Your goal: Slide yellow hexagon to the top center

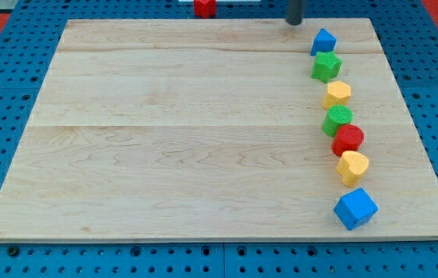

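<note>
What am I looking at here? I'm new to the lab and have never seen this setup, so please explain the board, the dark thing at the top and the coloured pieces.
It is one camera picture looking down on a wooden board lying on a blue pegboard. The dark stub at the view's top is my tip, the end of a rod that pushes blocks; it holds nothing. Down the view's right runs a column: blue block, green star, yellow hexagon, green block, red block, yellow block, blue cube. A red block sits off the board's top edge. The tip is up-left of the blue block, apart from it.
</note>
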